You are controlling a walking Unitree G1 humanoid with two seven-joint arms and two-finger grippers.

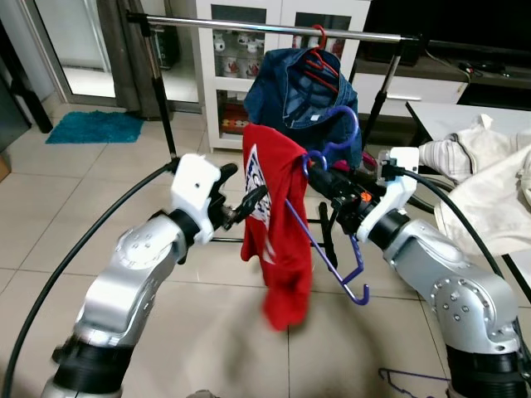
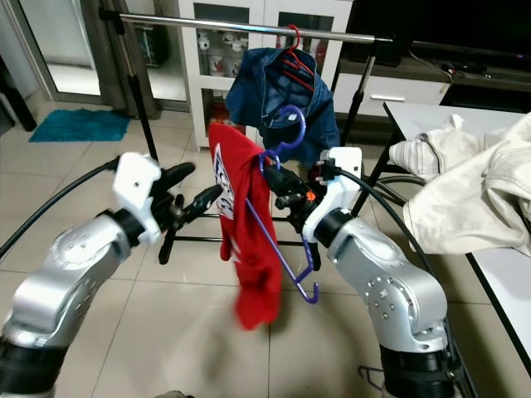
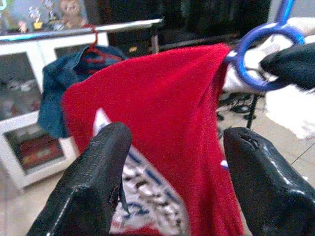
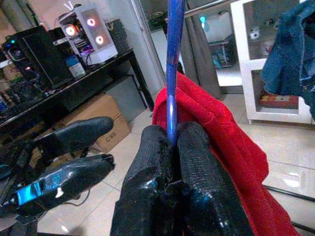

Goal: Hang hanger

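Between the two silver arms, a purple hanger [image 1: 332,249] is hanging tilted in mid-air with a red shirt [image 1: 278,240] draped over its left shoulder. The right tool [image 4: 172,142] is clenching the hanger's thin shaft just below the hook, its two black fingers [image 4: 197,162] pressed tight together around it, as the right wrist view is showing. The left tool [image 1: 241,203] is reaching in from the left with its fingers [image 3: 93,182] spread apart, one on either side of the shirt's upper fold; whether they are touching the cloth cannot be told.

The hanger's hook [image 1: 344,133] is curling upward in front of a denim garment [image 1: 294,95], which is hanging from a red hanger [image 1: 319,58] on the metal rail [image 1: 249,26] above and behind. The purple hook is sitting below the rail, not on it. To the left of the denim garment the rail is running bare toward its black upright [image 1: 159,91]. The shirt's lower edge is dangling free above the tiled floor [image 1: 83,199]. On the right, pale laundry [image 1: 489,178] is lying heaped on a white counter [image 1: 440,116], close beside the right arm's elbow.
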